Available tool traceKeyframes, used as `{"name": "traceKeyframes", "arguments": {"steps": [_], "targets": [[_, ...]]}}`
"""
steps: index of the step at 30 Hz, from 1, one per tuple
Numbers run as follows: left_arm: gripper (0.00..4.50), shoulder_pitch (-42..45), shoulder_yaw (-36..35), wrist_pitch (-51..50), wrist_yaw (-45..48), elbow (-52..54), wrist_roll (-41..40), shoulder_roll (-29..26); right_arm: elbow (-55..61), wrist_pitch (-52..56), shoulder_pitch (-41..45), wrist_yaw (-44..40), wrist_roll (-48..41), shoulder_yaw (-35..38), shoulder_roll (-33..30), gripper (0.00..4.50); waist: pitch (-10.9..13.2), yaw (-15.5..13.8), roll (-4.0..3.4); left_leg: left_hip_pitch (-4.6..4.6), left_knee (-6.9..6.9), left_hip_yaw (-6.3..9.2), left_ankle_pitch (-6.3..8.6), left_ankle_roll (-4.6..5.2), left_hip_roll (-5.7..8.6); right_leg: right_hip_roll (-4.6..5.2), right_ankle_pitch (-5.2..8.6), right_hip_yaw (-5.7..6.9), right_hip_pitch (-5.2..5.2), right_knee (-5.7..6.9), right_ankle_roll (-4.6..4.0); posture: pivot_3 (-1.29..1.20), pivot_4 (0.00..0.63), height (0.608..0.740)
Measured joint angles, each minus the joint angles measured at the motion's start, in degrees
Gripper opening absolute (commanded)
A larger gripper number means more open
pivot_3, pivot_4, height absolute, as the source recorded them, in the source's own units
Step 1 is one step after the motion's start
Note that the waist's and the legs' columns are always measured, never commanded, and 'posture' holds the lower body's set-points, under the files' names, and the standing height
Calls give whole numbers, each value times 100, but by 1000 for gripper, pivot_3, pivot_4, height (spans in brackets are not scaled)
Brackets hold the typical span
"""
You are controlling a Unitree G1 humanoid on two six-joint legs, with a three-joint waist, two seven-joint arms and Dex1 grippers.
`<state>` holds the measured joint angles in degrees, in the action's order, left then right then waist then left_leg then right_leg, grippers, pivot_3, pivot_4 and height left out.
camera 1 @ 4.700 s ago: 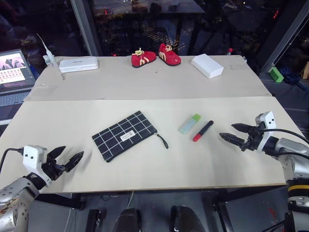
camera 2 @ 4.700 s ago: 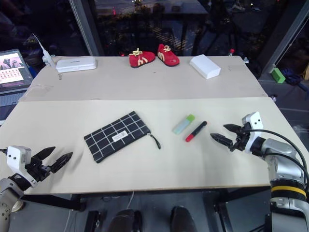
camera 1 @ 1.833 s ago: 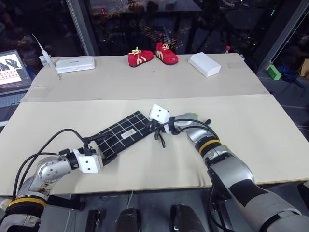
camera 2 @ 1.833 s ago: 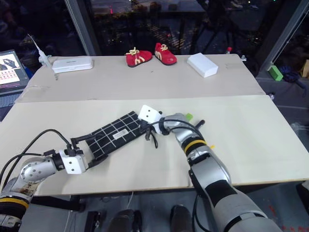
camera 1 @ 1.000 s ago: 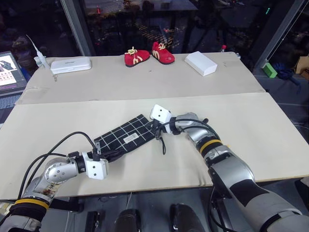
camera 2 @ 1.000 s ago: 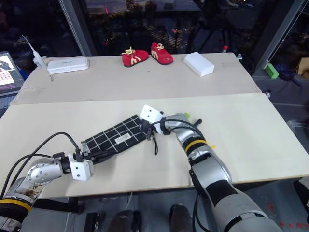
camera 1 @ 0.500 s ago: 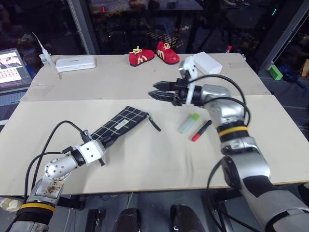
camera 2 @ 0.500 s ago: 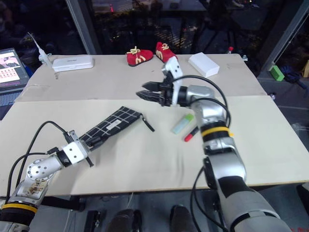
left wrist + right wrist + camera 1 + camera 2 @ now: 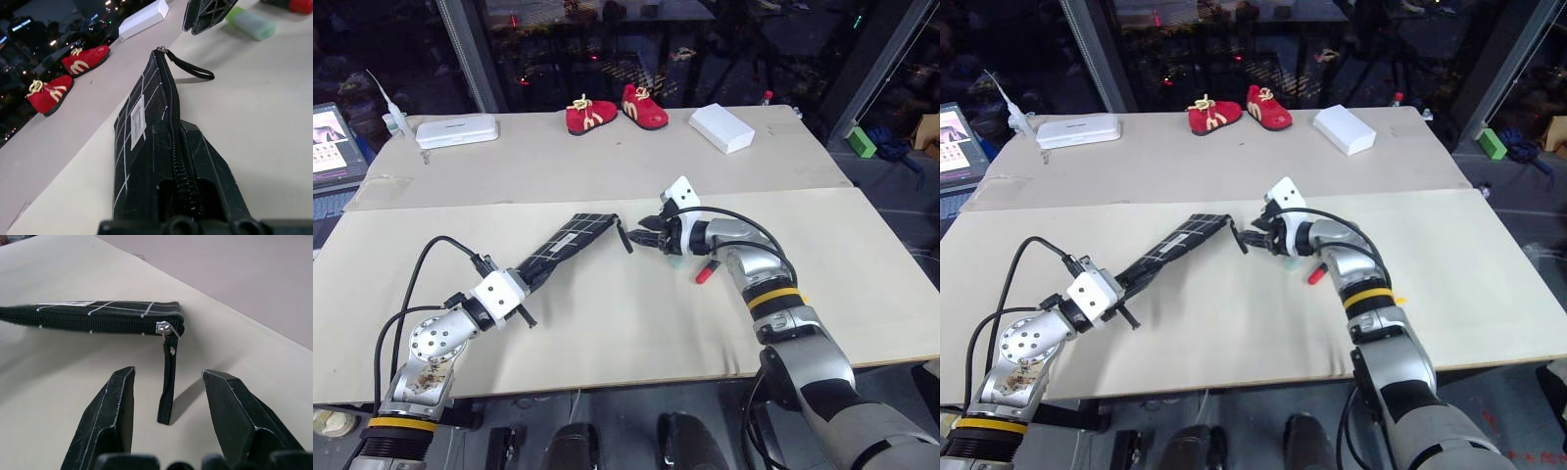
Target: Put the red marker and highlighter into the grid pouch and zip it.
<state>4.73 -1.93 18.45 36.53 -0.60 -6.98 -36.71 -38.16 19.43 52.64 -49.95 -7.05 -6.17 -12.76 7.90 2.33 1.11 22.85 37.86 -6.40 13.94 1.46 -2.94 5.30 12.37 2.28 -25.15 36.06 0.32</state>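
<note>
Right gripper (image 9: 646, 237): fingers spread apart, holding nothing, pointing across the table toward the robot's left and slightly down. Between the two fingertips, in the right wrist view, the black pull cord (image 9: 168, 382) hanging from the metal zipper slider (image 9: 163, 328), touching neither finger. Forearm reaching in from the right, bent at the elbow, white wrist block (image 9: 678, 193) on top.

Left gripper (image 9: 530, 281): clamped shut on the near end of the grid pouch (image 9: 570, 240), roughly level and aimed forward and to the right. Pouch held with its zipper edge toward the robot, stretching from the left fingers toward the right gripper; zipper closed along its whole visible length in the left wrist view, white label (image 9: 137, 121) on the side facing up. Left forearm low over the near table edge, cable looping behind it.

Just under and behind the right gripper, the highlighter (image 9: 677, 257) lying on the table (image 9: 607, 333), partly hidden. Beside it, toward the right, the red marker (image 9: 707, 270), red end nearest the robot. Both outside the pouch.

Farther back: pair of red shoes (image 9: 607, 110), white box (image 9: 722, 127), white case (image 9: 457, 129), laptop (image 9: 333, 137) at far left.
</note>
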Motion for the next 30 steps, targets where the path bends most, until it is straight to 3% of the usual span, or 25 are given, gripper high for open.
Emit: {"name": "traceKeyframes", "arguments": {"steps": [14, 15, 17, 21, 30], "targets": [[0, -6, -60, 0, 13, 9, 2, 59, -1610, -360, 736, 526, 64, 273, 453, 2458, 0, 16, -1, 1, 0, 0, 0, 0, -2, -2, 0, 0, -1, 1, 0, 0, 150, 740], [0, -21, -62, 0, 13, 14, 2, 59, -1680, -414, 758, 525, 69, 276, 471, 1952, 0, 13, -1, 0, 0, 0, 0, 0, -2, -2, 0, 0, -1, 1, 0, 0, 150, 740], [0, -30, -62, -1, 13, 26, 2, 59, -1779, -467, 773, 523, 75, 277, 500, 1478, 0, 12, -1, 0, 0, 1, 0, 0, -2, -2, 0, 1, -1, 1, 0, 0, 150, 740], [0, -36, -63, -1, 13, 119, 2, 59, -1888, -528, 776, 516, 78, 281, 555, 32, 0, 11, -1, 0, 0, 1, 0, 0, -2, -1, 0, 0, 0, 2, 0, 0, 150, 740], [0, -36, -63, -25, 11, 122, 2, 117, -2006, -623, 783, 565, 134, 316, 564, 32, 0, 14, -1, 0, 0, 2, 0, 0, -2, -1, 0, 0, -1, 2, 0, 0, 150, 740]]}}
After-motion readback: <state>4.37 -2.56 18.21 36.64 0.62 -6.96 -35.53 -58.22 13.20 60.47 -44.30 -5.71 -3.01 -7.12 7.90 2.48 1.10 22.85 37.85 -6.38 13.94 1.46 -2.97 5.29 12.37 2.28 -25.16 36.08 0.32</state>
